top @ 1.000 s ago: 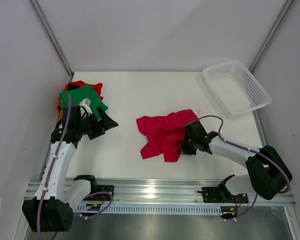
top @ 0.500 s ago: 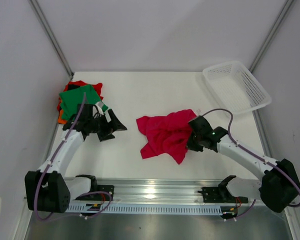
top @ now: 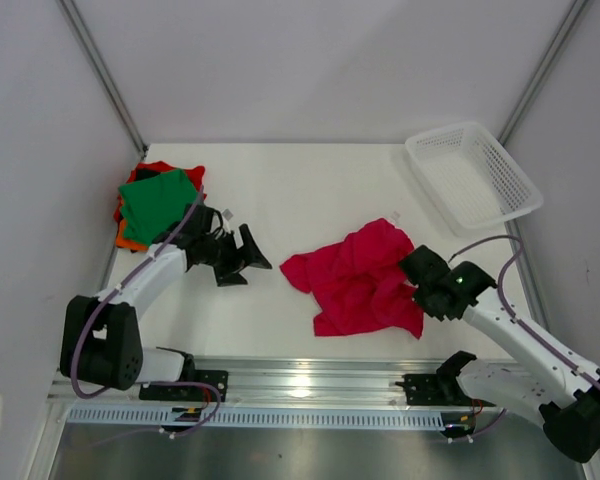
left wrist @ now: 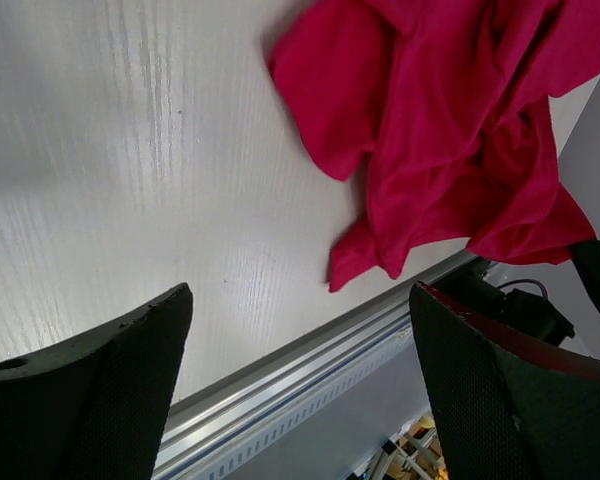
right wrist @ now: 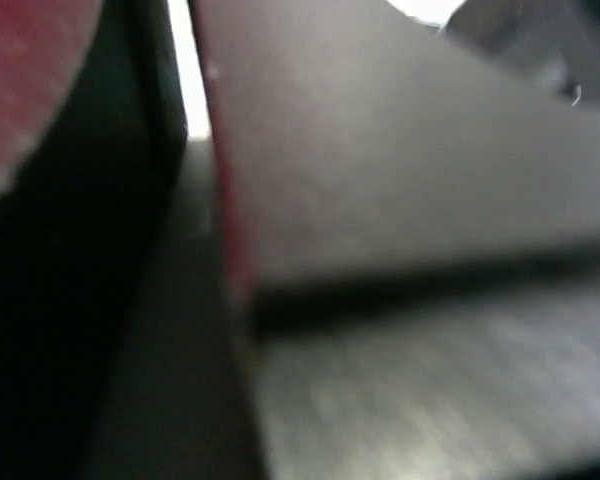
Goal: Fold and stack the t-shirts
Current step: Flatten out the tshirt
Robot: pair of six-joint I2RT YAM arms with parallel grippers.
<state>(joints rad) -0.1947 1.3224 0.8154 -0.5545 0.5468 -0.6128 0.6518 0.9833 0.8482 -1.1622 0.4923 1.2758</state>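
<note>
Crimson t-shirt lies crumpled in a heap mid-desk, toward the right and near the front edge, not flat and not folded. Its near hem sits close to the metal rail.

Right gripper is at the shirt's right edge, jaws together on what looks like a thin pinch of cloth (wrist view is a blur, just a red sliver along the finger). Left gripper hovers over bare desk just left of the shirt, jaws wide apart, nothing between them.

Folded stack is in the far-left corner with the green t-shirt on top; orange and red edges peek out under it. White basket is far right, away from the action.

Risks:
- A one-point pinch on bunched cloth will likely drag the heap rather than spread it.
- A thin grip may slip.
- The hem could slide off the front and catch the rail.
- The left jaws may grab several layers, since the edges are buried in folds.
</note>
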